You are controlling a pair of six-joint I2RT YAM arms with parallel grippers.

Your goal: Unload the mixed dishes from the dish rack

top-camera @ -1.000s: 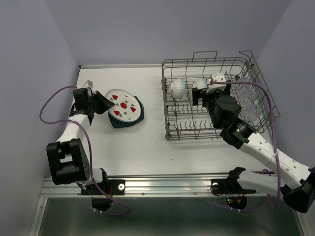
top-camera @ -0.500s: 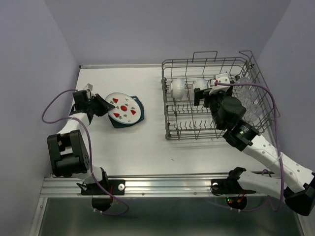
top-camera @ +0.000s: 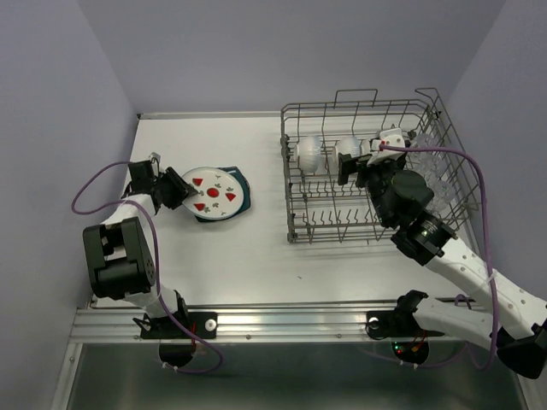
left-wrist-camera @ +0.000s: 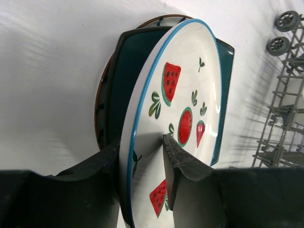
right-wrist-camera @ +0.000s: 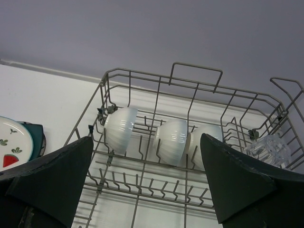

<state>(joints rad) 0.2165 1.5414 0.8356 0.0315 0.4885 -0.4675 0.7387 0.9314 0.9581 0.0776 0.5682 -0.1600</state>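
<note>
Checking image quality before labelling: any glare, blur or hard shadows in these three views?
Top view: even light, soft shadows, no glare, rack sharp. Left wrist: table washed near white, plate sharp, left fingers dark and soft-edged. Right wrist: bowls crisp, tumbler faint against the wires, right fingers are dark wedges filling both lower corners.

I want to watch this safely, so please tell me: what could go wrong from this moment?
1. The left gripper straddles the rim of the round white plate, which lies on the dark teal plate. Pulling away before the rim is clear could drag it off.
2. The right gripper, open, hovers by the white bowls in the dish rack. A finger might catch a wire or knock the bowls together.
</note>
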